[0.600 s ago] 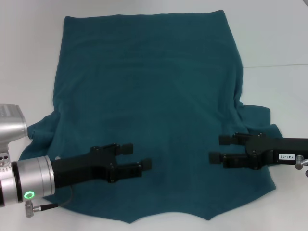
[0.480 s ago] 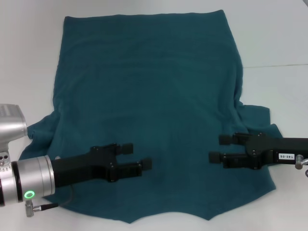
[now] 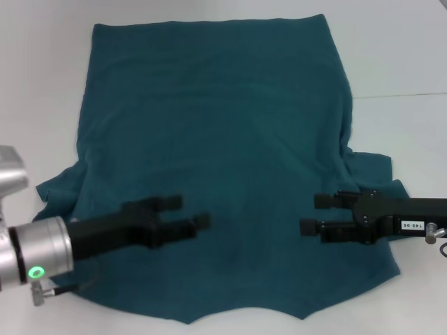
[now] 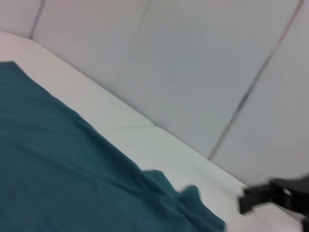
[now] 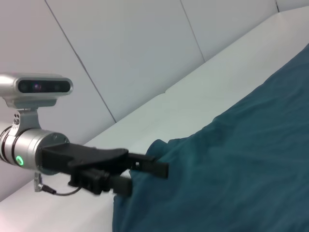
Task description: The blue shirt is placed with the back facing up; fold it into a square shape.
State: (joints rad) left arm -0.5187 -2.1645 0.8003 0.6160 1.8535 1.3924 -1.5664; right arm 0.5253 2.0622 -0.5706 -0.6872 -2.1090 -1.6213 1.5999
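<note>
Teal-blue soft matte shirt (image 3: 216,167) lies spread flat on the white table (image 3: 405,63), its long axis running away from the robot. Both grippers hover over its near end with 2 fingers parted and holding nothing: left gripper (image 3: 187,212) above the left portion, right gripper (image 3: 316,213) near the right sleeve, cloth directly beneath both.

The left gripper (image 3: 188,212) has drawn back leftward over the blue shirt (image 3: 216,125).
</note>
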